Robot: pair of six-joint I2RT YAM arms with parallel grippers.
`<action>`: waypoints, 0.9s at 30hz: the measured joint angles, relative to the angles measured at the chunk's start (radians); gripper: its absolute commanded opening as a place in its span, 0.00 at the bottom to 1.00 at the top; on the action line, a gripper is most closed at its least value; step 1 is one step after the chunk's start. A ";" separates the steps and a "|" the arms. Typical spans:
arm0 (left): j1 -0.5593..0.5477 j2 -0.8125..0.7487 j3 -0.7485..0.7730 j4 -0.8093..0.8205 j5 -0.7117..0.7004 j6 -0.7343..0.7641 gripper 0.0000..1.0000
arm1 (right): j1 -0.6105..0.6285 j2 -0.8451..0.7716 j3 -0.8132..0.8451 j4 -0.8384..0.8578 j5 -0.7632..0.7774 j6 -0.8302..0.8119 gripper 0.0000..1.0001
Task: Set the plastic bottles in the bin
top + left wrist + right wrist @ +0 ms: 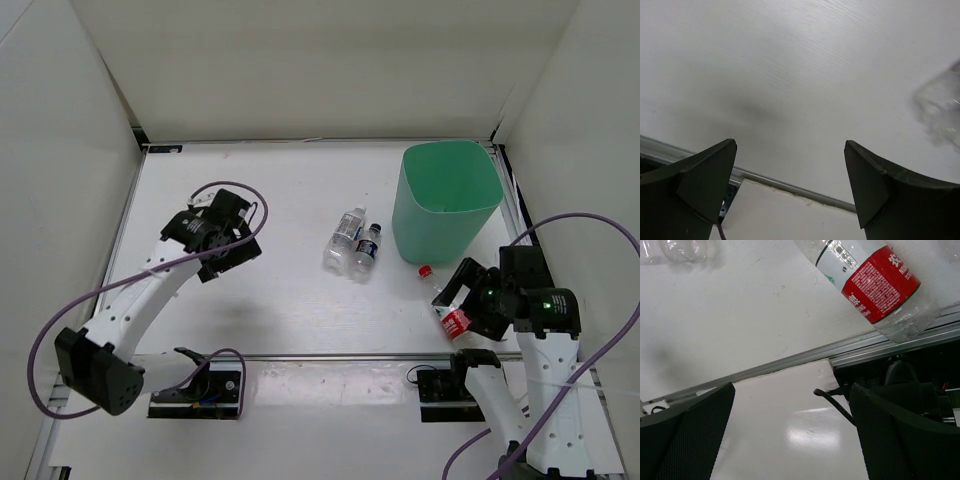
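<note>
Gaping wide stand our left claw [790, 145] and right claw [792, 387]; we cannot read the white print on the red bottle [880, 282].

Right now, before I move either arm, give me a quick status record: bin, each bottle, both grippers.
bin: mint-green wastebasket, upright at the far right of the table; no bottle visible inside
red-capped bottle: lying on the table near the bin's front, just ahead of the right gripper, not between its fingers
white-capped bottle: lying mid-table, left of the bin
dark-capped bottle: lying beside the white-capped one, on its bin side
left gripper: open, empty, over bare table
right gripper: open, empty
</note>
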 measured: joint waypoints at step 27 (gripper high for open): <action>0.000 -0.041 -0.077 0.315 0.252 0.240 1.00 | 0.006 0.302 -0.110 0.239 0.105 0.055 1.00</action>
